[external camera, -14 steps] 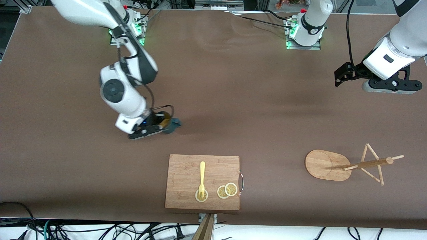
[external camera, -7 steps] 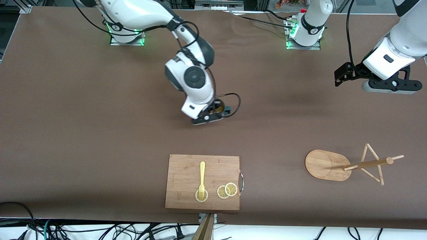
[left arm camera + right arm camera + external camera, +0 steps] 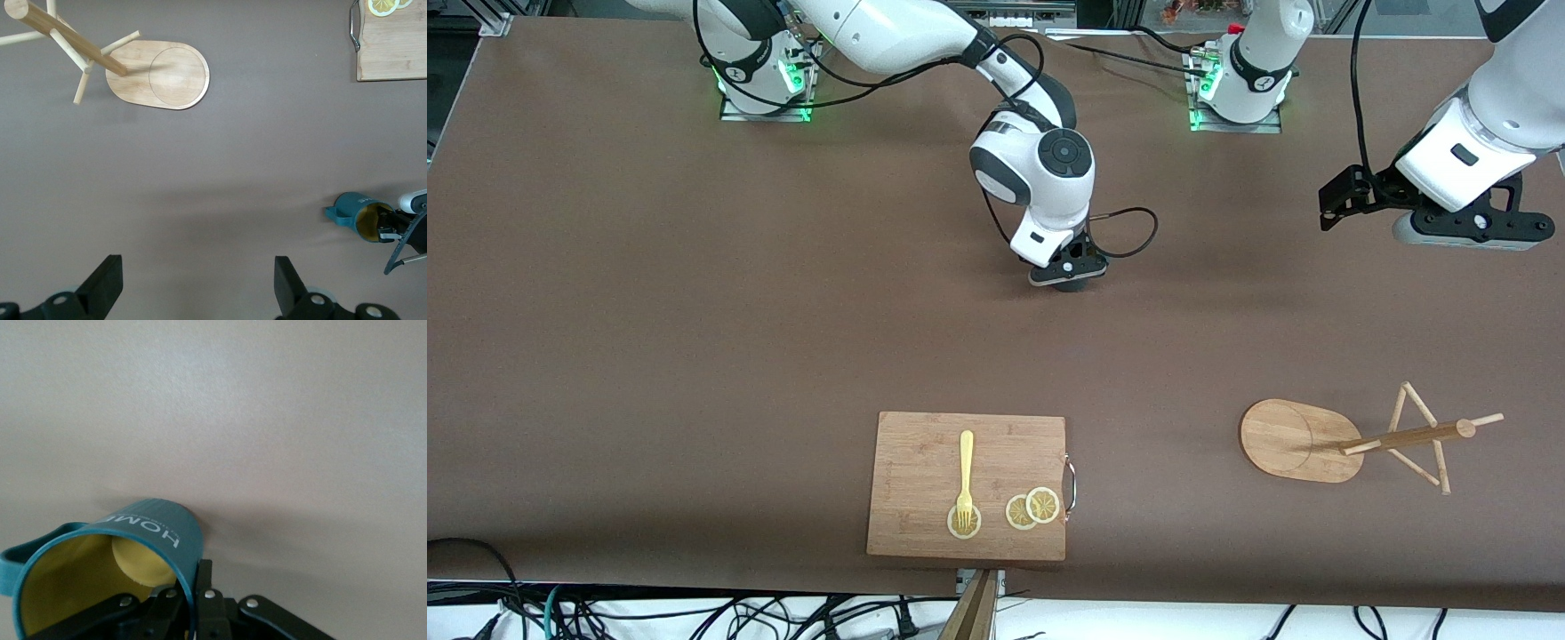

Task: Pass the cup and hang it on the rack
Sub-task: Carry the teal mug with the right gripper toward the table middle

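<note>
Brown bench (image 3: 694, 356): right hand (image 3: 193, 600) pinches the cup (image 3: 107, 573) mid-bench; left hand (image 3: 193, 293), spread, waits; handover and hanging on the rack (image 3: 1352, 440) remain.

We read this as robot lab, probably: bolted arm bases (image 3: 765, 84), brown-covered table (image 3: 605, 311), loose cables (image 3: 694, 618) along edge.

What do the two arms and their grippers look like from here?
Both arms are glossy white with dark grey joint bands and black cables looping alongside. The right gripper and left gripper are black; the left's fingers are wedge-shaped. Green lights glow at both bases.
</note>
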{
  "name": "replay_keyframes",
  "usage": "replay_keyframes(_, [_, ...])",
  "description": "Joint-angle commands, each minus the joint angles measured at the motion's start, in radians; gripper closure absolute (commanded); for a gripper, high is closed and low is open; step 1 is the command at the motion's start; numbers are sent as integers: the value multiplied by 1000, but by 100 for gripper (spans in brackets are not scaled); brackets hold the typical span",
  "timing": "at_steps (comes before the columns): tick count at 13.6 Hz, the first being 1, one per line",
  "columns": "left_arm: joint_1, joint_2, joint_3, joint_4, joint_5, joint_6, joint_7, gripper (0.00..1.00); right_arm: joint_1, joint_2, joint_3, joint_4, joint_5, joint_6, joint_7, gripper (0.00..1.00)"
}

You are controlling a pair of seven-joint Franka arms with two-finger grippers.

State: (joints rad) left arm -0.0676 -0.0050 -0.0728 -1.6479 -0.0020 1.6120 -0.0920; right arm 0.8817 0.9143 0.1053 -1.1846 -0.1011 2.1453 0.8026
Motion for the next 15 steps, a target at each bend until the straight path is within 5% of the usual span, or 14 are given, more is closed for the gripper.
replay_keyframes(1, [-8, -6, -1, 7, 20, 2, -11, 0, 5, 26, -4, 39, -17, 21, 41, 100])
replay_keyframes(3, [-8, -7, -1, 7, 22, 2, -11, 0, 10, 31, -6, 39, -19, 22, 46, 100])
replay_keyframes(8, [-8, 0, -7, 8, 20, 2, -11, 0, 8, 25, -7, 37, -19, 10, 43, 79])
replay_keyframes(15, [-8, 8, -7, 7, 20, -4, -3, 0, -4, -38, -12, 40, -9, -68, 37, 74])
